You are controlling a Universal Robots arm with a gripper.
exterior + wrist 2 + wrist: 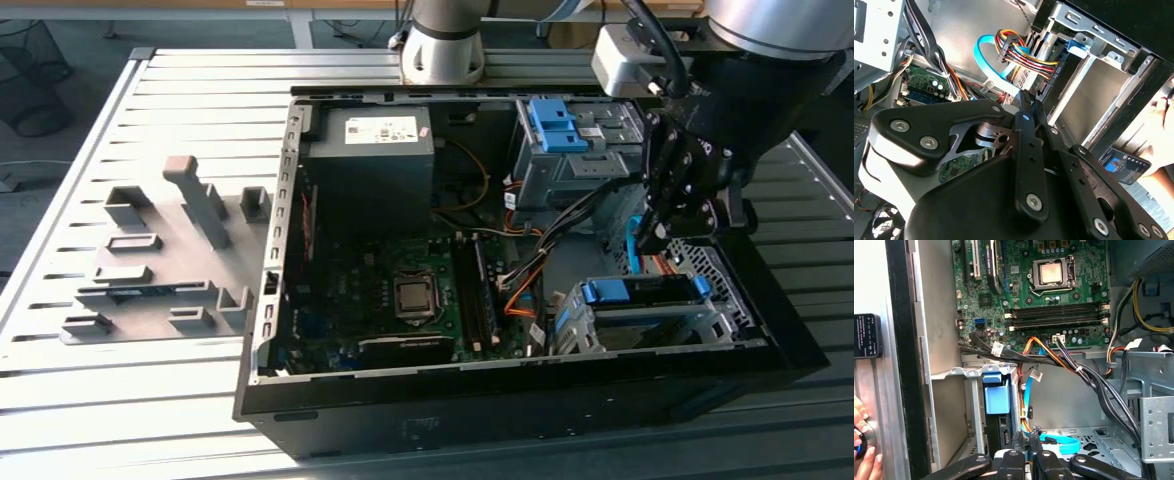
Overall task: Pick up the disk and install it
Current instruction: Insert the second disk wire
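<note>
Open computer case (534, 400) lies on the slatted counter (174, 90), motherboard (387, 290) exposed; a metal drive cage (574, 325) stands in its corner toward the exterior view's right. The disk (641, 292) sits in that cage, blue rail end up; how far it is seated cannot be told. Gripper (650, 245) hangs inside the case just above and beside the disk, not touching it, fingers (1016, 440) closed on the blue cable.

Motherboard (400, 290) inside computer case (534, 385)

exterior view high, wrist views close inside computer case (534, 370)
</note>
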